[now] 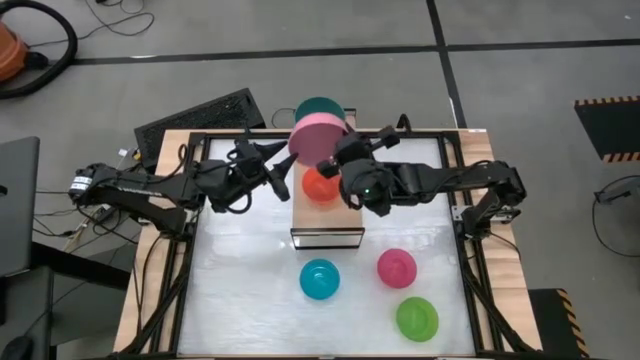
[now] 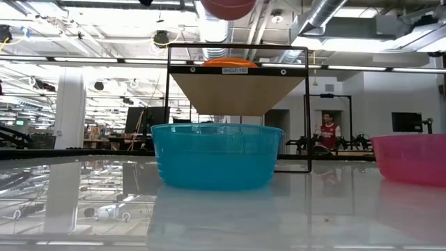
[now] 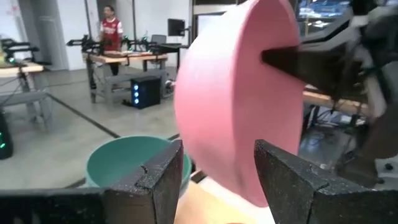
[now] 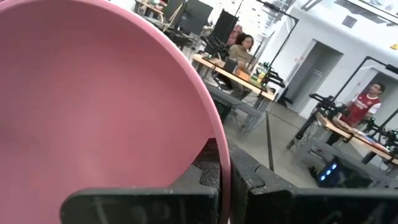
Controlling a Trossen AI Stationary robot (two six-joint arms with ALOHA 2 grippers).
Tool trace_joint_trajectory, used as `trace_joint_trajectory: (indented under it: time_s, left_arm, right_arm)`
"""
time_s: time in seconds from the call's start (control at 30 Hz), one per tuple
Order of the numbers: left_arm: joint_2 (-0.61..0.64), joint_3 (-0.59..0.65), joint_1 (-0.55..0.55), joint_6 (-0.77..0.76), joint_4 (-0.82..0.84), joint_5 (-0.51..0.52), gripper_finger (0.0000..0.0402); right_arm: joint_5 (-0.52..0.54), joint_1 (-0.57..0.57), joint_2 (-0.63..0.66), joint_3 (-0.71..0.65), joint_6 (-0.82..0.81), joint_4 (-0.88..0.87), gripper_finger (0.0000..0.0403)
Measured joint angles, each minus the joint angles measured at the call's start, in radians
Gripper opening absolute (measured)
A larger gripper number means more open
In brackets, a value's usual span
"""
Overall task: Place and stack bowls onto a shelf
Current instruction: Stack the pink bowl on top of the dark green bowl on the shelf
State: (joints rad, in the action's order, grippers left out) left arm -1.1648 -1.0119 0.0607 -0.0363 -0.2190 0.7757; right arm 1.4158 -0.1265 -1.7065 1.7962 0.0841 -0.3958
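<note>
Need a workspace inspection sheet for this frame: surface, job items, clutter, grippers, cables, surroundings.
Surface: glossy white table in a dark frame.
Job's things: light pink bowl held tilted above the shelf; red bowl on the shelf; teal bowl behind it; cyan bowl, magenta bowl, green bowl on the table.
Clutter: nothing seen.
Grippers: right gripper shut on the pink bowl's rim; left gripper open beside it.
Cables: black cable on the floor.
Surroundings: computer tower beside the table; people at benches.
</note>
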Motion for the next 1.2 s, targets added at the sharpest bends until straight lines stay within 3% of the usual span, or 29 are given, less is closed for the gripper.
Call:
trace_joint_trajectory:
  time_s: [0.37, 0.47, 0.67, 0.73, 0.93, 1.2]
  left_arm:
    - [-0.041, -0.001, -0.057, -0.023, -0.016, -0.058, 0.0172]
    - [-0.061, -0.001, -0.066, -0.051, -0.018, -0.056, 0.0136]
    - [-0.071, -0.001, -0.077, -0.041, -0.067, -0.011, 0.0028]
    - [-0.073, -0.001, -0.078, -0.023, -0.075, 0.010, 0.0013]
    - [-0.073, 0.000, -0.078, -0.053, -0.059, 0.017, 0.0011]
    - [-0.073, 0.001, -0.070, -0.032, -0.064, -0.066, 0.0009]
  right_arm:
    - [-0.074, -0.008, -0.001, 0.000, -0.028, 0.013, 0.0024]
    - [-0.071, -0.008, 0.000, 0.000, -0.023, 0.004, 0.0024]
    - [-0.055, -0.011, 0.000, 0.000, -0.070, -0.015, 0.0024]
    - [-0.056, -0.011, 0.000, 0.000, -0.089, -0.019, 0.0028]
    - [-0.127, -0.001, 0.000, 0.000, -0.099, -0.016, 0.0101]
    - [-0.267, 0.016, 0.016, 0.000, -0.079, -0.039, 0.0211]
